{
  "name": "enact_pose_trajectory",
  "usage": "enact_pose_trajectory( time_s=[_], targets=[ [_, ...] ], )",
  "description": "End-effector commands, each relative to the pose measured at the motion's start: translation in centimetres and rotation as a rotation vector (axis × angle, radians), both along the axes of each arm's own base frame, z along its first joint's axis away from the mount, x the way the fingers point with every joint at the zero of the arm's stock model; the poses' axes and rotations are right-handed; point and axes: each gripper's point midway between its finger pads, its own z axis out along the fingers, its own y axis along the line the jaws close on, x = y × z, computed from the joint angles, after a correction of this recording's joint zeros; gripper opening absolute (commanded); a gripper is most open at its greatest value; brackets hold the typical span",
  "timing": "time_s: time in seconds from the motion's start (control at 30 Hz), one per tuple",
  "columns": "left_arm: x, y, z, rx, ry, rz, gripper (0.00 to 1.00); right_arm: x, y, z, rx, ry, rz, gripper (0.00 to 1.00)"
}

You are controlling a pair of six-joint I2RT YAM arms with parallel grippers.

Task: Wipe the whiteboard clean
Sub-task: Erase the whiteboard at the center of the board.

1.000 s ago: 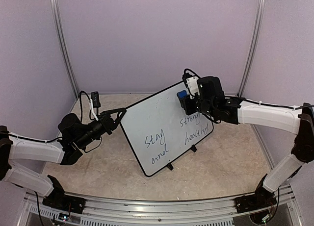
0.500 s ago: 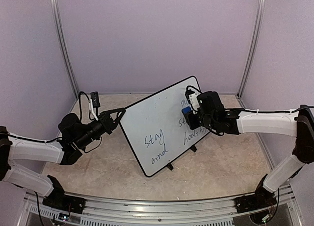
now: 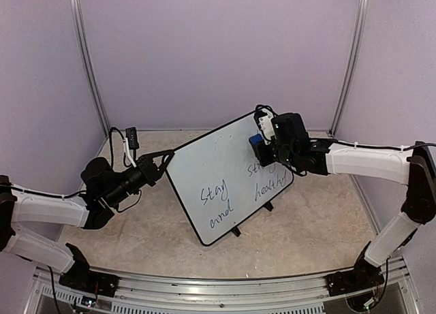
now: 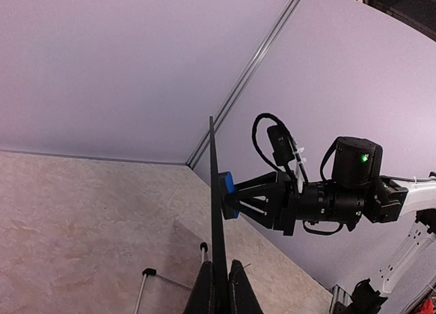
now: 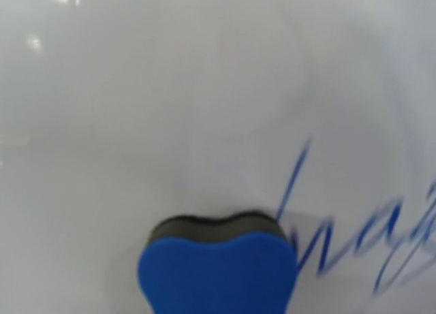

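The whiteboard (image 3: 204,165) stands tilted on the table, with blue handwriting across its lower half. My left gripper (image 3: 166,158) is shut on its left edge. The left wrist view shows the whiteboard (image 4: 215,212) edge-on, pinched between the left gripper's (image 4: 219,272) two black fingers. My right gripper (image 3: 261,144) is shut on a blue-and-black eraser (image 3: 254,138) and presses it flat against the board's upper right area, just above the writing. The eraser (image 5: 218,273) fills the bottom of the right wrist view, its black felt on the board beside blue strokes (image 5: 354,239).
The board's black stand feet (image 3: 236,231) rest on the beige tabletop. Purple walls with aluminium posts (image 3: 87,62) close in the back and sides. A metal rail (image 3: 204,297) runs along the near edge. A small black device on a cable (image 3: 131,137) is mounted on the left arm.
The right gripper slid the eraser down over the writing on the right, then back up toward the board's top edge. The left arm and the board stayed still.
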Motion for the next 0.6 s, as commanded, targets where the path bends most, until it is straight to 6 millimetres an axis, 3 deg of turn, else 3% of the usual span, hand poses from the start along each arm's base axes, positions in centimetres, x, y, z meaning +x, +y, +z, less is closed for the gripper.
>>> enact_pose_trajectory(
  time_s=[0.0, 0.13, 0.37, 0.57],
  targets=[
    [-3.2, -2.3, 1.8, 0.04, -0.131, -0.173, 0.0, 1.6, 0.8, 0.9, 0.011, -0.029, 0.013, 0.23],
    [-3.3, -2.2, 1.9, 0.039, -0.133, -0.171, 0.0, 1.0, 0.8, -0.5, 0.017, 0.006, 0.025, 0.23],
    [-3.3, -2.3, 1.9, 0.036, -0.131, -0.178, 0.0, -1.1, -1.0, -3.2, 0.013, 0.059, 0.013, 0.23],
    [-3.3, -2.4, 1.8, 0.035, -0.129, -0.182, 0.0, -1.1, -1.6, -3.3, 0.004, 0.056, 0.001, 0.23]
  ],
)
